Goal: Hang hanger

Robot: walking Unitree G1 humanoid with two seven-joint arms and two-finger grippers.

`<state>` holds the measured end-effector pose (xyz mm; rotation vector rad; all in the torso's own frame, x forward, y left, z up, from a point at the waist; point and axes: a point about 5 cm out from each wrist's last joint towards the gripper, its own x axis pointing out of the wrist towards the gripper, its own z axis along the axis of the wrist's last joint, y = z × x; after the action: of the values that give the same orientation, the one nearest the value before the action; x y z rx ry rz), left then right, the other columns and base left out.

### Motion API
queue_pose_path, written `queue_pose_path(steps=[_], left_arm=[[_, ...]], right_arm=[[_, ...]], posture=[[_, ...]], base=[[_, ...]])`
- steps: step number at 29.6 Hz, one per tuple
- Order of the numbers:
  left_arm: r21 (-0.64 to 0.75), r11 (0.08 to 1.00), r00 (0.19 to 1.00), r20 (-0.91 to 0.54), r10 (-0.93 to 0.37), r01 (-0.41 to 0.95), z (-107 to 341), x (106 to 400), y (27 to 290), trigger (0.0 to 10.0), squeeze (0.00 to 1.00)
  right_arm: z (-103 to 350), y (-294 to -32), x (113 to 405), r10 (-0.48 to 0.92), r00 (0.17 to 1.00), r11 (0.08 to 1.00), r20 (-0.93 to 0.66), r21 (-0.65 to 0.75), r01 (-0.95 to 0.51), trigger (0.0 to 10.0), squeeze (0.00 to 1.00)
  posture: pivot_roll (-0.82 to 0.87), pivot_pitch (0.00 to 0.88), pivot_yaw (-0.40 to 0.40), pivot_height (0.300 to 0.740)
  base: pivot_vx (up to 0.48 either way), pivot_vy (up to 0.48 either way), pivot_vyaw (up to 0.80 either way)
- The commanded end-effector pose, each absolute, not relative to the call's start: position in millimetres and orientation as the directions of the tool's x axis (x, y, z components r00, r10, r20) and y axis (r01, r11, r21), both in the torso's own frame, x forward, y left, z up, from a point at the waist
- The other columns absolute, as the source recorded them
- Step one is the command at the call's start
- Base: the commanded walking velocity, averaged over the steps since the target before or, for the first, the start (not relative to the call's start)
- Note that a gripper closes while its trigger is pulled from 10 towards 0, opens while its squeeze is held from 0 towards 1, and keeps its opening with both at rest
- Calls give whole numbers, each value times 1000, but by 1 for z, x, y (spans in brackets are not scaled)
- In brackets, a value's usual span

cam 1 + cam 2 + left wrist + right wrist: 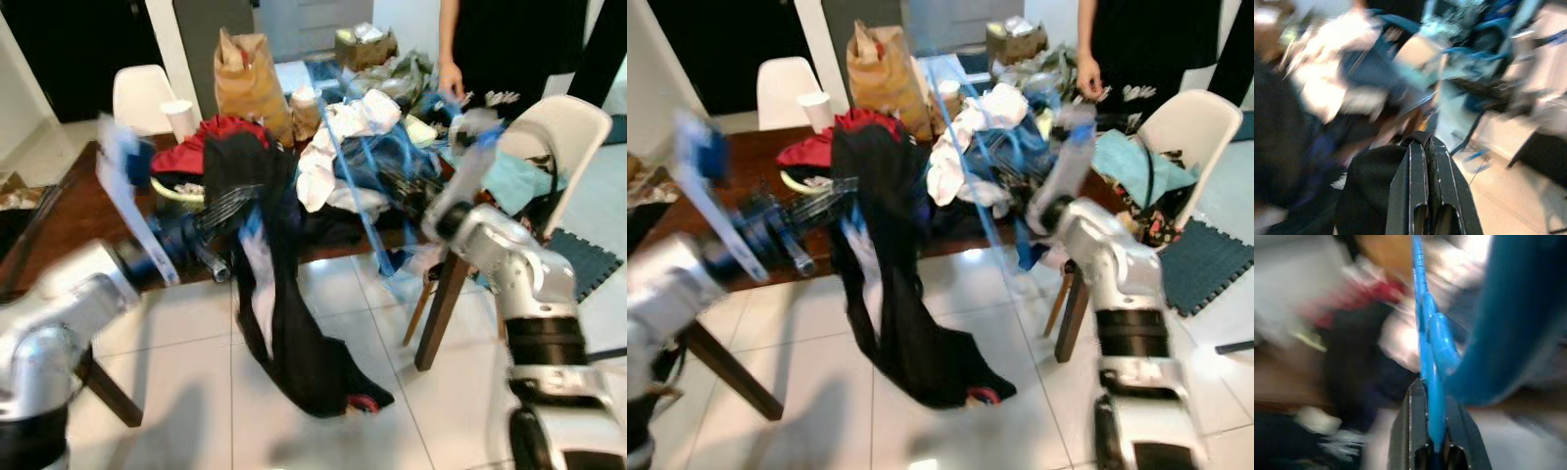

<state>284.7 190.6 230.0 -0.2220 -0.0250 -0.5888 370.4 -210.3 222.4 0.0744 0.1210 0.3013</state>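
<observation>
From the head views, a black garment point(294, 323) hung from the left gripper in front of the cluttered wooden table point(59, 220), and a person point(509, 39) stood behind. In the left wrist view, the left gripper point(1425, 147) had its fingers pressed together on black cloth. In the right wrist view, the right gripper point(1432, 391) pinched a blue hanger point(1430, 333) above the table's clothes.

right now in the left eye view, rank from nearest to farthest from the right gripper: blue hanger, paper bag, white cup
1. blue hanger: clamped in the right gripper, rising over the clothes pile.
2. paper bag: standing at the table's far side, toward the robot's left.
3. white cup: left of the bag, by the white chair.
</observation>
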Motion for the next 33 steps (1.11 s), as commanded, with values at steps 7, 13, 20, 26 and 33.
queue_pose_path(steps=[7, 13, 20, 26, 33], left_arm=[[-230, 966, 972, -172, -160, 118, 141, 281, 251, 10000, 0], [-244, 965, 923, -386, -6, -96, 60, 260, 254, 10000, 0], [-83, 983, 823, -561, 88, -162, 3, 244, 231, 10000, 0], [24, 970, 752, -628, 203, -242, -11, 242, 233, 10000, 0], [117, 946, 734, -605, 309, -302, -21, 228, 241, 10000, 0]], right_arm=[[146, -251, 356, 52, 929, 992, -367, -89, -91, 10000, 0], [65, -243, 327, 57, 832, 996, -553, -27, -86, 10000, 0], [9, -210, 297, 167, 721, 986, -673, 114, -122, 10000, 0], [10, -207, 299, 184, 758, 982, -626, 75, -176, 10000, 0], [7, -207, 292, 163, 805, 968, -570, -64, -241, 10000, 0]], posture=[[-48, 41, 32, 736], [-49, 35, 15, 736], [-28, 12, -22, 736], [-24, 9, -28, 736], [-2, 17, -38, 736]], base=[[0, 0, 0], [0, 0, 0], [0, 0, 0], [0, 0, 0], [0, 0, 0]])
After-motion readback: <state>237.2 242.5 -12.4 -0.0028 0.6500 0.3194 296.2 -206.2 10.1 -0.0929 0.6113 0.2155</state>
